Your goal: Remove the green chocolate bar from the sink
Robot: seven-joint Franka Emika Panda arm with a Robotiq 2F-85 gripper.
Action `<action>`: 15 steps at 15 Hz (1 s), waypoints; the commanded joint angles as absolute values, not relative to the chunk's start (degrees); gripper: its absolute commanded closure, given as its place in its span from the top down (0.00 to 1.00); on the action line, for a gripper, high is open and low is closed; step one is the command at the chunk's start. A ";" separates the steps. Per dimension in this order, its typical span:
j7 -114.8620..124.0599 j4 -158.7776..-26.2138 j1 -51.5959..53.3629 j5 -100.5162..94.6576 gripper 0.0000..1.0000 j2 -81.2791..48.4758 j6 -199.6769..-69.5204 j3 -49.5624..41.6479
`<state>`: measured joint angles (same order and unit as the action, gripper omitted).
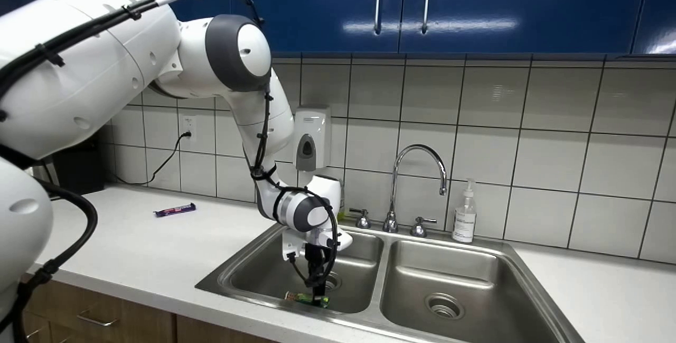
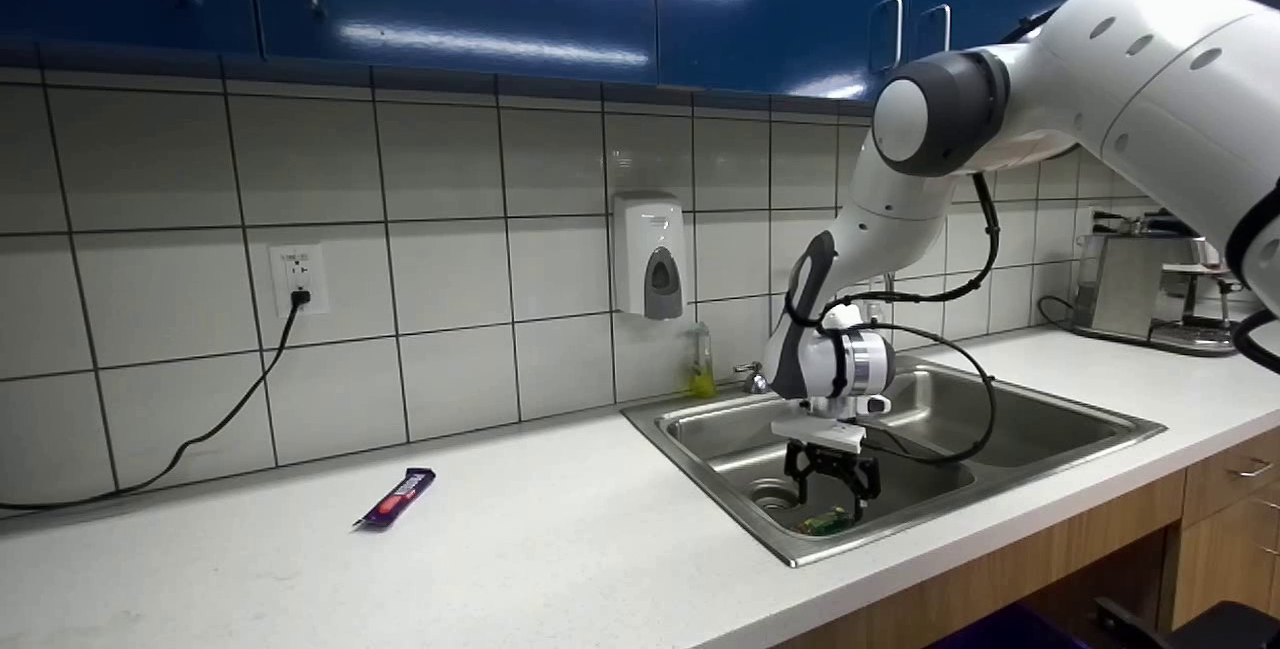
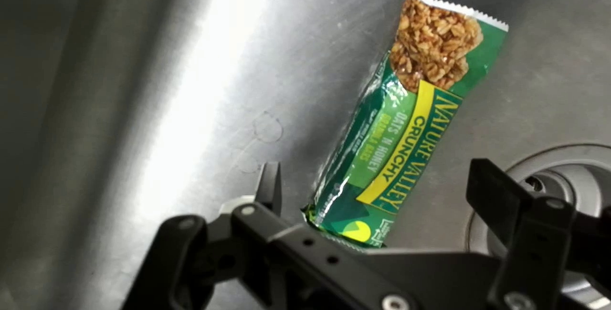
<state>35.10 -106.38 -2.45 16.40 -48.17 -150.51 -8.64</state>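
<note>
While the arm (image 1: 266, 116) arches, its gripper (image 3: 380, 190) points into the sink (image 1: 380, 275)

Our arm (image 1: 193, 63) is glossy white and rounded, with dark grey bands (image 1: 224, 52) set around white discs (image 1: 255, 56). Black cables (image 1: 84, 35) run along it, cinched by black ties (image 1: 51, 56). Our end effector (image 3: 381, 191) is black, bearing silver screws (image 3: 395, 302).

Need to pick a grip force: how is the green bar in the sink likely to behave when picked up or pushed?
The green bar is likely a bit slippery, as its wrapper looks glossy. Marked "Crunchy", it should be fairly stiff but might crumble if squeezed hard. With its broad printed face up, it would probably slide rather than roll.
</note>
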 commanded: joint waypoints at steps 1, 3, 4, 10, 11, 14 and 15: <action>37.34 -104.65 -1.48 17.00 1.00 -49.71 -150.66 -9.61; 37.81 -104.11 -1.43 16.94 1.00 -50.32 -150.62 -9.70; 37.97 -103.84 -1.42 16.92 1.00 -50.58 -150.55 -9.74; 38.99 -101.96 -1.43 16.80 1.00 -52.41 -150.20 -9.88; 39.11 -101.72 -1.44 16.77 1.00 -52.66 -150.15 -9.91; 39.24 -101.14 -1.47 16.62 0.72 -53.30 -150.03 -10.00; 39.29 -100.97 -1.45 16.61 0.65 -53.50 -150.08 -10.07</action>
